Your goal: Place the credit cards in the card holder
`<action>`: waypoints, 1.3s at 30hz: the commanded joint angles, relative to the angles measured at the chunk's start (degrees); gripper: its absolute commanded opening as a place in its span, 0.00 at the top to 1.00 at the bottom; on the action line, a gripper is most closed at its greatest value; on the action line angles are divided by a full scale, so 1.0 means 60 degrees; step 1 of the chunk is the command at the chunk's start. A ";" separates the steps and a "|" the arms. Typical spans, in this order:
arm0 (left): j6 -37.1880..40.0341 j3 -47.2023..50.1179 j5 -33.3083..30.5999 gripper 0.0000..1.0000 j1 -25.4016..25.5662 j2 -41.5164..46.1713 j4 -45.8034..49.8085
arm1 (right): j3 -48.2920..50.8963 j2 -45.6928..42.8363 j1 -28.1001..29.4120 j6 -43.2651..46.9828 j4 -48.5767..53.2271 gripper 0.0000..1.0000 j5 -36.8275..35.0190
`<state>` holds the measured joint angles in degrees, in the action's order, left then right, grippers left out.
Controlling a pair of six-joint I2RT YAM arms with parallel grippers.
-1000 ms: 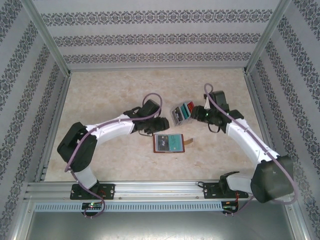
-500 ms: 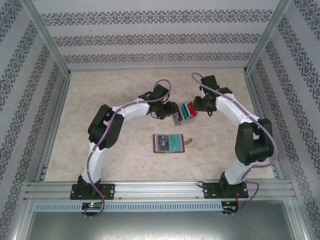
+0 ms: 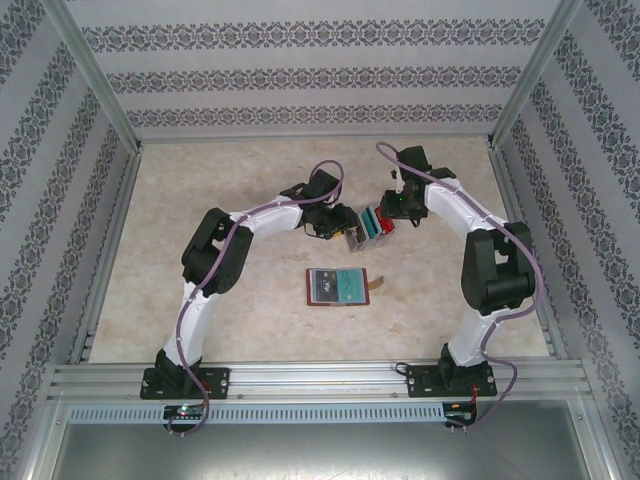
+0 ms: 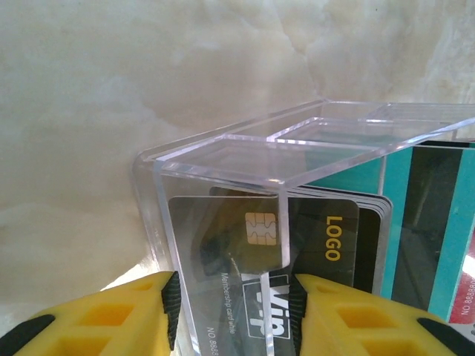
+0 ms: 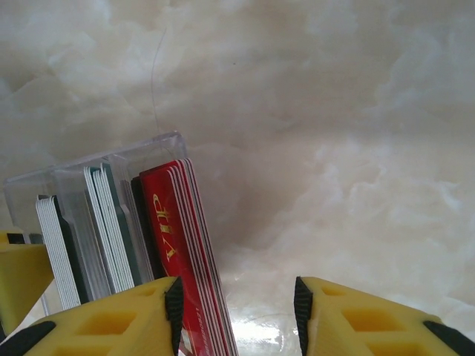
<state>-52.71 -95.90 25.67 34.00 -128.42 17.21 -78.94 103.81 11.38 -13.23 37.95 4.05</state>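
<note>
A clear plastic tray [image 3: 366,228] stands on the pale marbled tabletop [image 3: 220,180], a little far and right of centre, turned askew to the edges. Clear partitions split it into narrow compartments. Patterned wallpaper panels [image 3: 300,70] close off the left, far and right sides. Metal posts [image 3: 95,75] rise at the far corners, and a metal rail [image 3: 320,375] with a slotted strip [image 3: 320,412] runs along the near edge.

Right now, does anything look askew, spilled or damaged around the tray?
Nothing spilled or damaged. The clear tray sits skewed to the table edges, credit cards standing inside; the card holder lies open and flat nearby.
</note>
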 commanded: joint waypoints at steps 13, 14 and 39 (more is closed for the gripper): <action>0.0434 0.0415 -0.0465 0.64 -0.0115 -0.0131 0.0851 | -0.0785 0.0946 0.0103 0.0447 0.0551 0.52 0.0092; 0.0449 0.0438 -0.0476 0.64 -0.0115 -0.0131 0.0859 | -0.0827 0.0990 0.0111 0.0487 0.0605 0.51 0.0362; 0.0523 0.0532 -0.0446 0.66 -0.0115 0.0008 0.0779 | -0.0651 0.0233 0.0103 0.0385 0.0537 0.56 -0.0496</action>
<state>-50.94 -95.07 25.06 34.00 -128.27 16.97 -82.74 107.55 12.49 -11.11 40.73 2.07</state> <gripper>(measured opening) 0.336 0.443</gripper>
